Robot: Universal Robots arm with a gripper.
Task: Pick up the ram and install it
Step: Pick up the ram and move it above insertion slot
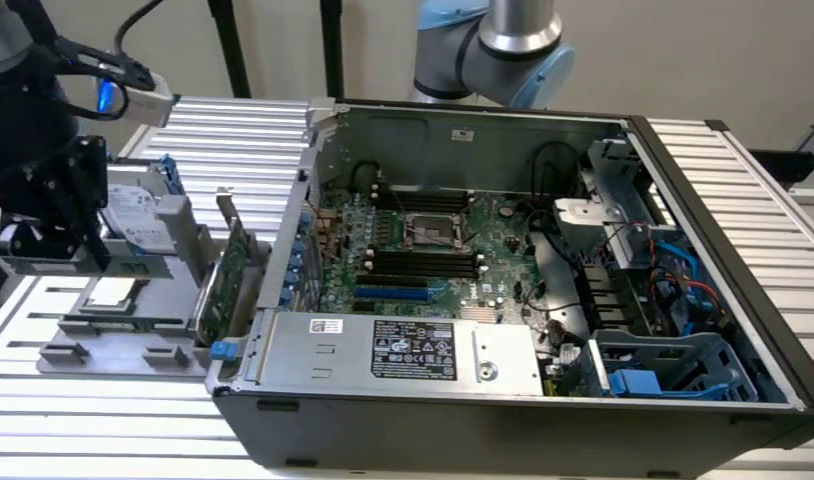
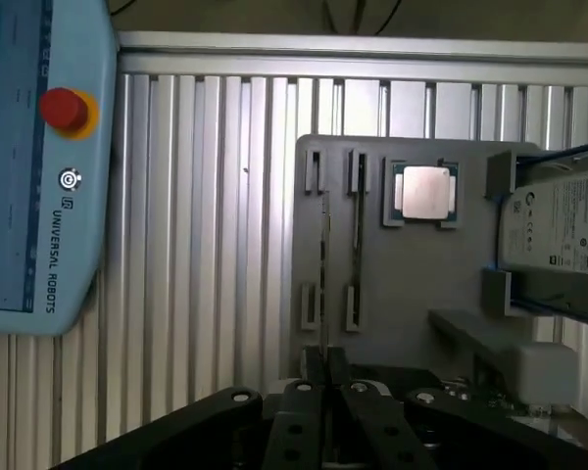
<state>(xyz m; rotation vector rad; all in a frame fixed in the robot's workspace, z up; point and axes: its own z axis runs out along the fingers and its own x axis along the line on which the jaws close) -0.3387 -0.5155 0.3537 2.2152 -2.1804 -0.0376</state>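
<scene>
The ram (image 2: 323,274) is seen edge-on in the wrist view as a thin pale strip running out from my fingertips over the grey parts tray (image 2: 412,284). My gripper (image 2: 323,380) is shut on it, the black fingers (image 2: 309,392) meeting around its middle. In the exterior view my gripper (image 1: 67,245) hangs above the tray (image 1: 127,345) at the exterior view's left, away from the open computer case (image 1: 727,250). The long black motherboard slots (image 1: 414,262) lie in the middle of the board.
On the tray sit a CPU (image 2: 424,191), a hard drive (image 2: 559,220) and an upright green expansion card (image 1: 220,285). A blue teach pendant (image 2: 39,166) with a red button lies on the slatted metal table (image 2: 216,245). The power supply (image 1: 394,345) lines the case's front.
</scene>
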